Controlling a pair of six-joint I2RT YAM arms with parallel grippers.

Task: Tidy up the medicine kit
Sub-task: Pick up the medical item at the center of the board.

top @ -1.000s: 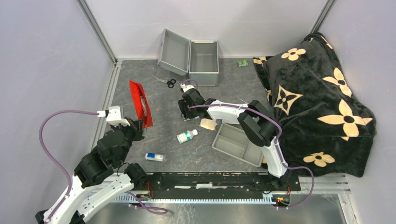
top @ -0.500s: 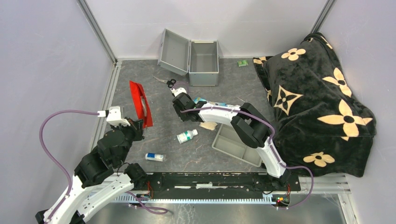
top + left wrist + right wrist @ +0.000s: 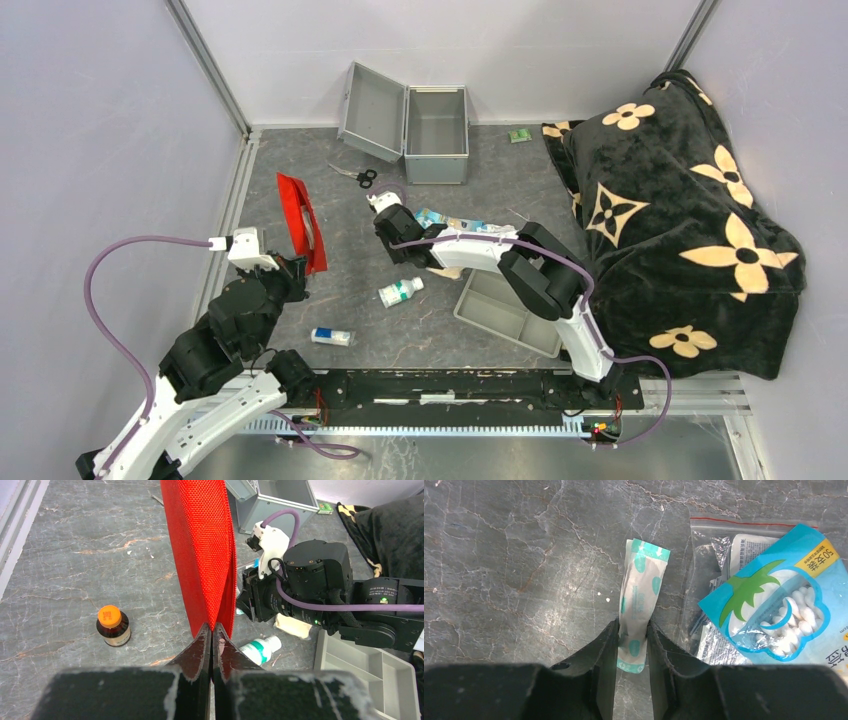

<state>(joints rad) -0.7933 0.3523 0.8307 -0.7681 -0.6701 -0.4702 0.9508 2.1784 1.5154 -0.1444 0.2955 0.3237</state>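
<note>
Your left gripper (image 3: 212, 630) is clamped shut on one edge of the red pouch (image 3: 202, 545), which is held up in the air above the left side of the tabletop (image 3: 290, 150). Your right gripper (image 3: 633, 625) sits low over the middle of the tabletop. Its fingers press against both long sides of a small teal-and-white packet (image 3: 642, 580) that lies flat, just left of a bag of cotton swabs (image 3: 774, 605). The medicine kit (image 3: 437, 165) stands open at the far edge, its lid swung to the left, apart from both grippers.
</note>
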